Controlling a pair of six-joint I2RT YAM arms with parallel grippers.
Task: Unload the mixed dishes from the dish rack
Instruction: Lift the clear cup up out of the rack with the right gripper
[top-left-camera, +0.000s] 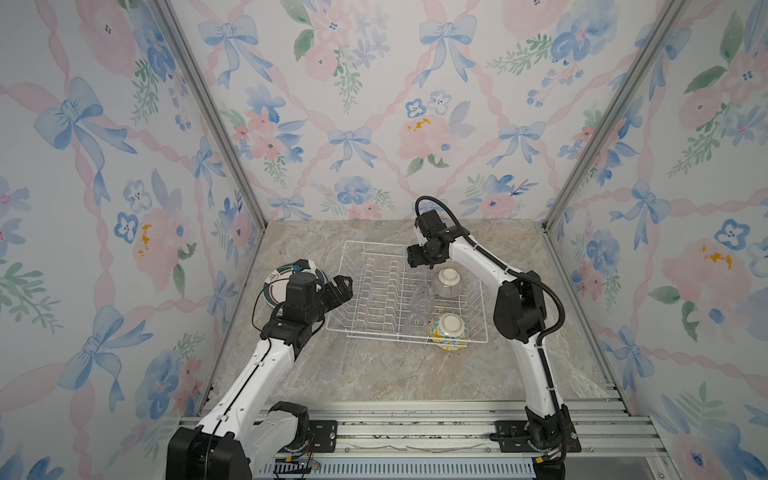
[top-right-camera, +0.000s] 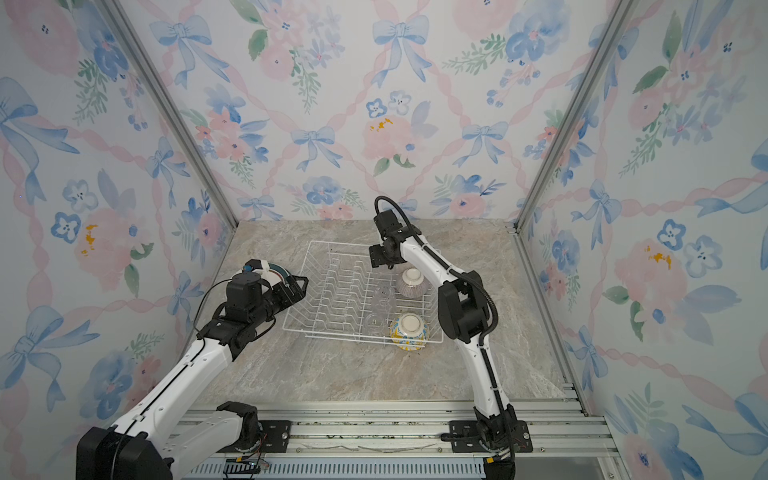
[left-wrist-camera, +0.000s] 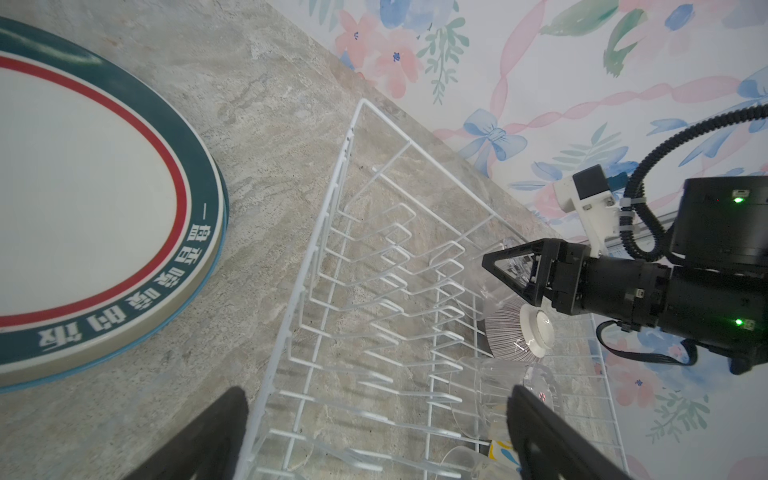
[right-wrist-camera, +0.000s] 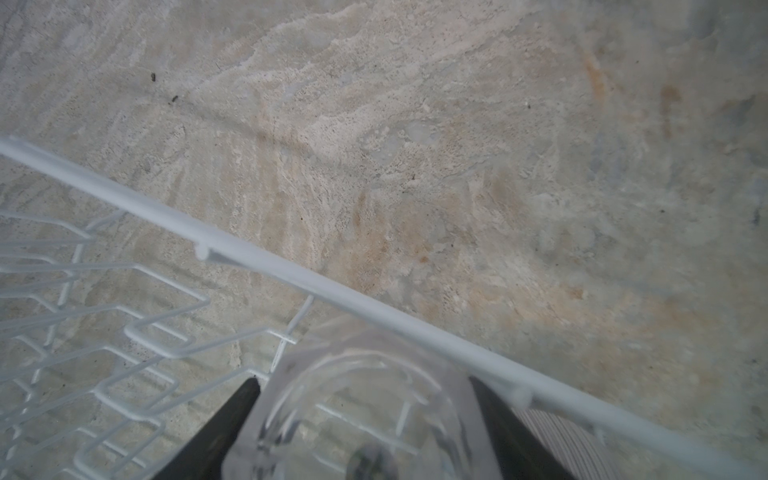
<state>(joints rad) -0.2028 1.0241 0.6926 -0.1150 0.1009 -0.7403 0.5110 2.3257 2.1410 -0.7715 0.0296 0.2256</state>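
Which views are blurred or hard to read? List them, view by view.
Right wrist: the glass cup in the right hand is out of focus, the dish rack rim soft. Left wrist: the teal-rimmed plate is sharp, lettering legible; the left hand is a dark blur. Both top views: even light, faint shadows; the other glass cups nearly vanish against the wires.

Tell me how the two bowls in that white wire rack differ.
The striped bowl has fine purple-grey lines; the yellow-blue bowl carries bold yellow and blue patches. The striped bowl sits farther back in the dish rack; the yellow-blue bowl sits at its front corner. Both rest upside down, white foot rings up.
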